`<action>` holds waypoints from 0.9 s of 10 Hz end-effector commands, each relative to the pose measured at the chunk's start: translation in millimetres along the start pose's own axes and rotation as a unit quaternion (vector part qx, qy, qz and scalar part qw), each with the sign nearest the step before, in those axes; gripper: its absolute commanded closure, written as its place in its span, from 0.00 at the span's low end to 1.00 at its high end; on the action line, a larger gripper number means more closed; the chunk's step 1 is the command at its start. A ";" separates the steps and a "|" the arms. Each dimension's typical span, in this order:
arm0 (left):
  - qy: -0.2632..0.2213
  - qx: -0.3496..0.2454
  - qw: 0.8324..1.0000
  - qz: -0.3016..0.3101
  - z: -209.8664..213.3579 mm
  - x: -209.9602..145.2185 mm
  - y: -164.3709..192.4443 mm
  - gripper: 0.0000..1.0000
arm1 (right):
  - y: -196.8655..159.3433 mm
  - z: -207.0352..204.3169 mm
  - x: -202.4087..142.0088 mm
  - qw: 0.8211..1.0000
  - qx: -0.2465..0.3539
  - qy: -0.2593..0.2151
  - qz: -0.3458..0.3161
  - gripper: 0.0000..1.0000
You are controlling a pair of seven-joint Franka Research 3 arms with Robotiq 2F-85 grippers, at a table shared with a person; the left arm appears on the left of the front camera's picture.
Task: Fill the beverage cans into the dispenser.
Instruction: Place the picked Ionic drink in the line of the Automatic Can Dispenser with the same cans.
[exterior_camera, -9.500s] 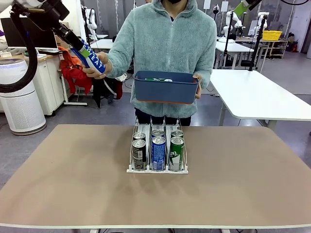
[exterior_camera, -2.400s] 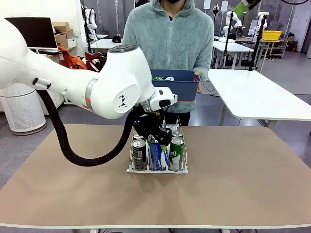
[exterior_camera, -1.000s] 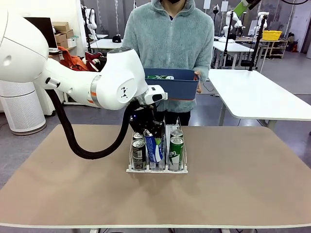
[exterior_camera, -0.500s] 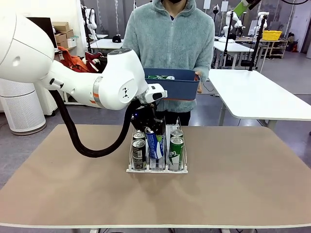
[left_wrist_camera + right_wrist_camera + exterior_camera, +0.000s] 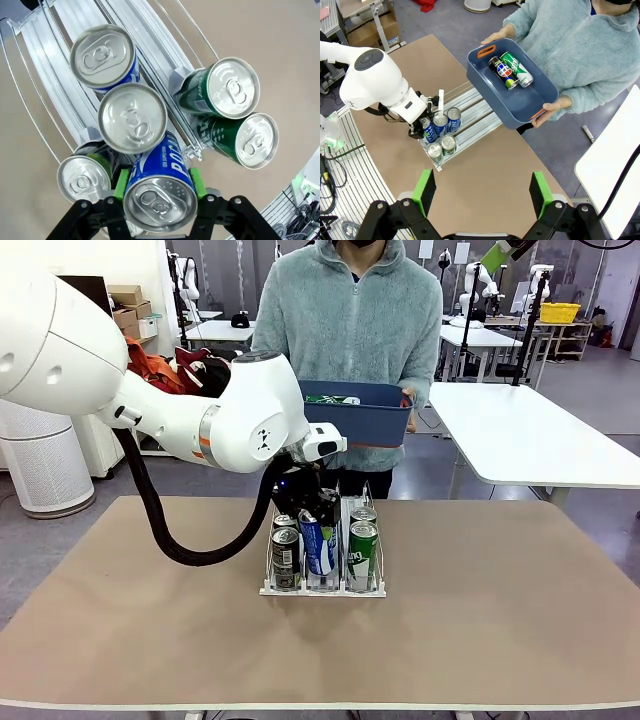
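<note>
The table (image 5: 500,620) fills the lower half of the front view, and a person (image 5: 350,330) stands at its far edge, upper centre, holding a dark blue tub (image 5: 365,420). In the right wrist view that tub has one black can (image 5: 501,71) and one green can (image 5: 516,69) lying in it. Your left arm (image 5: 200,420) sweeps in from the upper left and bends down to the dispenser (image 5: 322,591) at the middle of the table.

The right gripper (image 5: 482,195) hangs high above the table with its jaws spread wide and nothing between them, so leave it where it is.

The right lane holds two green cans (image 5: 225,92), and two blue ones (image 5: 132,117) stand in the middle lane. At least one dark can (image 5: 285,555) stands in the left lane.

The left gripper (image 5: 158,185) is clamped on a blue-and-white can (image 5: 160,195), tilted over the front of the middle lane. I judge this step to be seating that can.

- Bring the can upright before it goes lower; a tall, slim can set down leaning is likely to tip.
- Line it up between the two thin wire rails (image 5: 165,107) so it does not ride up on one.
- Its lower part looks close against the next can in the lane, so ease it in gently.
- Let go only once the base sits flat.
</note>
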State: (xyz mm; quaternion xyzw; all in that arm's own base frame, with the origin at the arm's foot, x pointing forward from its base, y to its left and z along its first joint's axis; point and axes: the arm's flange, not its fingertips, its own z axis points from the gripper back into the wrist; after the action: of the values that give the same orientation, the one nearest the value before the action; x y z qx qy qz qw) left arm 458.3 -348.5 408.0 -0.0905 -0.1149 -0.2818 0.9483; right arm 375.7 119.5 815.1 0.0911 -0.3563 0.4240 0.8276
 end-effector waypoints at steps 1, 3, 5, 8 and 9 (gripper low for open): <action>0.006 0.018 1.000 -0.005 -4.3 1.7 2.3 0.42 | 0.9 -1.0 -1.6 1.000 0.000 0.003 0.002 0.00; 0.018 0.015 1.000 -0.012 -12.3 -3.8 -5.3 0.42 | 0.9 -1.0 -1.6 1.000 0.000 0.003 0.002 0.00; 0.033 0.017 0.999 -0.015 -7.2 -8.4 -12.5 0.42 | 0.9 -1.0 -1.6 1.000 0.000 0.003 0.002 0.00; 0.022 -0.003 1.000 -0.010 -15.5 -5.9 -9.3 0.42 | 0.9 -1.0 -1.6 1.000 0.000 0.003 0.002 0.00; 0.022 -0.003 1.000 -0.010 -15.5 -5.9 -9.3 0.42 | 0.9 -1.0 -1.6 1.000 0.000 0.003 0.002 0.00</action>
State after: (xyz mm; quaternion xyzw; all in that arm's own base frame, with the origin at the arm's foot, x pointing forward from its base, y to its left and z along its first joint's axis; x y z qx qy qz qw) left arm 448.5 -358.6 393.0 -0.0840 -0.0900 -0.2974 0.9468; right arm 375.7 119.5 815.1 0.0911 -0.3563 0.4240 0.8276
